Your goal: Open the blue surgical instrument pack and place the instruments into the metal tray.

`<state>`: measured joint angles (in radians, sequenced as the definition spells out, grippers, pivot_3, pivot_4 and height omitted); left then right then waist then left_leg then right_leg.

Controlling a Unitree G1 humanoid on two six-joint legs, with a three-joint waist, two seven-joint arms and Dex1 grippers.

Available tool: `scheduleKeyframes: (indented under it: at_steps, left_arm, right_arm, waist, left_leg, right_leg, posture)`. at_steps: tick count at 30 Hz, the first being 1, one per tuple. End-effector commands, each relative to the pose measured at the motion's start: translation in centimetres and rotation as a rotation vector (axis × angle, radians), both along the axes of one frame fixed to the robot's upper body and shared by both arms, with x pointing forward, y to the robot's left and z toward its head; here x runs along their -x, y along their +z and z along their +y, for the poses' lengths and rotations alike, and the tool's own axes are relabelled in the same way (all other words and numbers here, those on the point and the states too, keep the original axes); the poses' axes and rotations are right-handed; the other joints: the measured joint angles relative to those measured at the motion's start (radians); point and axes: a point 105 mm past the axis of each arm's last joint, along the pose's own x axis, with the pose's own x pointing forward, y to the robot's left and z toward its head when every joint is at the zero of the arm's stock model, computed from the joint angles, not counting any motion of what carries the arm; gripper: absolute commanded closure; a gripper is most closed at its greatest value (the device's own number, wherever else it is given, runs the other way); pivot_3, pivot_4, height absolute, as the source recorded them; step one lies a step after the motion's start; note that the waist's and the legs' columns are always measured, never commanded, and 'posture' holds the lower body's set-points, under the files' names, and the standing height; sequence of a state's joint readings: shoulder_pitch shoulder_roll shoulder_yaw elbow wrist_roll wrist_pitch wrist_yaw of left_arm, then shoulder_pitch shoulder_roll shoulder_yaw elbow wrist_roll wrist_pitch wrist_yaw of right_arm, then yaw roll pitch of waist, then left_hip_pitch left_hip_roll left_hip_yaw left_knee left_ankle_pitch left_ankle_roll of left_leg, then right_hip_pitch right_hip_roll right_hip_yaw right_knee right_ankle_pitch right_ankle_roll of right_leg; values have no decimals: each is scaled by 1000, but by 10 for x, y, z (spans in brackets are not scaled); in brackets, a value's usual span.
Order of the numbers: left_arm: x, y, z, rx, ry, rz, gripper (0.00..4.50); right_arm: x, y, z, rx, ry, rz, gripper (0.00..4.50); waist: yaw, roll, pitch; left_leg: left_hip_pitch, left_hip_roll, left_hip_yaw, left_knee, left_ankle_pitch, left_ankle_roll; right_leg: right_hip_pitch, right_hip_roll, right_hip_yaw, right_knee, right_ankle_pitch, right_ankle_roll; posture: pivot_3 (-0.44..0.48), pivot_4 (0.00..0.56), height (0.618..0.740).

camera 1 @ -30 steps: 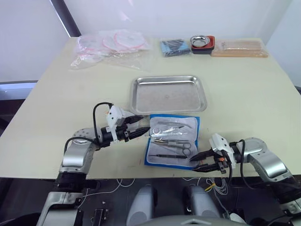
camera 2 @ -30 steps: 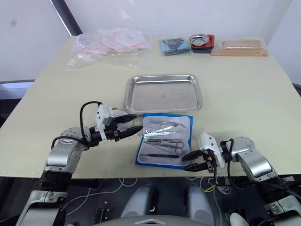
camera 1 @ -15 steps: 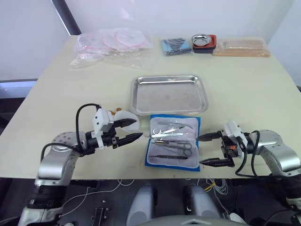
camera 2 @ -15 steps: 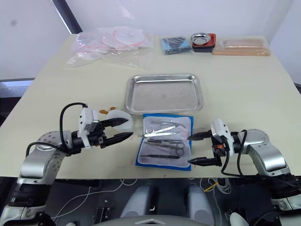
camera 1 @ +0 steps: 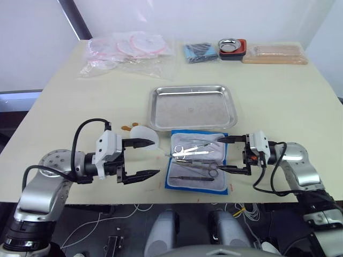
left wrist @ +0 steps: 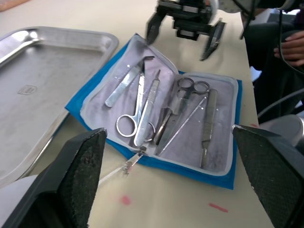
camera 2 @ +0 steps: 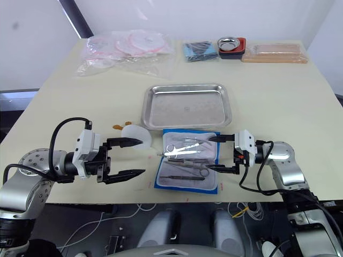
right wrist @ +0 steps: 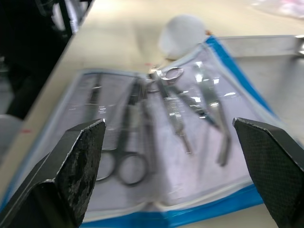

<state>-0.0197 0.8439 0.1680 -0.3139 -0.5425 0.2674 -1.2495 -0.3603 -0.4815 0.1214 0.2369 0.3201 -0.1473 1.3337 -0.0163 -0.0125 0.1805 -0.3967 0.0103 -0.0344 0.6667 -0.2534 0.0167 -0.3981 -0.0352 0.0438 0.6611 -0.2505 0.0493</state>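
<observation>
The blue surgical instrument pack (camera 1: 196,182) lies open like a book near the table's front edge, its pale lining facing up. Several silver instruments (left wrist: 142,111) lie in its sleeves, among them ring-handled scissors (camera 1: 210,167) and tweezers. The metal tray (camera 1: 193,111) sits bare just behind the pack. My left gripper (camera 1: 154,157) hovers left of the pack, its jaws wide apart with nothing between them. At the pack's right edge my right gripper (camera 1: 221,155) also stands open and empty, pointing at the pack. The left wrist view shows the right gripper (left wrist: 179,46) beyond the pack.
A white round object (camera 1: 143,134) with small orange bits lies beside my left gripper. Along the back of the table are clear plastic bags (camera 1: 128,51), a light blue folded cloth (camera 1: 200,52), a small metal bowl in a red-black dish (camera 1: 231,48) and a tan package (camera 1: 274,54).
My left gripper has drawn back leftward from the pack's left edge and opened wider. My right gripper has opened and moved from the front right corner up to the pack's right edge.
</observation>
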Motion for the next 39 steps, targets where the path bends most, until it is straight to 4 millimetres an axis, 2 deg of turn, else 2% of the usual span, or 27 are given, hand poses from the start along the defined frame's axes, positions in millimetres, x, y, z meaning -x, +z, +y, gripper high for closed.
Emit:
scheduleKeyframes:
  at_steps: [1, 10, 21, 24, 31, 36, 39]
  left_arm:
    - [6, 10, -4, -6, -35, -51, 44]
    - [10, 6, -8, 4, -48, -37, 44]
    - [11, 1, -3, -4, -45, -33, 44]
    - [10, 0, -3, -6, -49, -37, 44]
    - [7, -3, -1, -4, -50, -41, 44]
    - [6, -7, 2, -11, -53, -42, 44]
    - [5, -8, 2, -12, -55, -43, 44]
  right_arm:
    - [-4, -3, 2, 4, 15, -19, 0]
    - [-4, -25, 10, 48, 101, 60, 0]
    - [-6, -44, 2, 180, 90, 80, 0]
    - [-6, -55, -5, 271, 65, 77, 0]
    - [1, -58, -4, 262, 28, 142, 0]
    - [14, -51, 7, 182, 46, 203, 0]
    - [13, -54, 9, 190, 9, 211, 0]
  waist:
    - [0, 0, 0]
    - [0, 0, 0]
    - [-1, 0, 0]
    - [0, 0, -1]
    - [0, -2, -2]
    - [1, -2, -2]
    - [-1, -2, -2]
  left_leg:
    - [0, 0, 0, 0, 0, 0]
    - [0, 0, 0, 0, 0, 0]
    - [2, 0, 0, 0, 0, 0]
    - [3, 0, 0, 0, 0, 0]
    - [6, 0, 0, 0, 0, 0]
    - [5, 0, 0, 0, 0, 0]
    - [5, 0, 0, 0, 0, 0]
  right_leg:
    - [0, 0, 0, 0, 0, 0]
    - [0, 0, 0, 0, 0, 0]
    - [1, 0, 0, 1, 0, 0]
    - [1, 0, 0, 1, 0, -1]
    - [4, 0, 1, 2, -1, -3]
    - [4, 0, 0, 1, -1, -2]
    - [4, 0, 1, 1, 0, -1]
  posture:
    - [0, 150, 740]
    - [0, 150, 740]
    - [0, 150, 740]
    - [0, 150, 740]
    - [0, 150, 740]
    - [0, 150, 740]
    - [0, 150, 740]
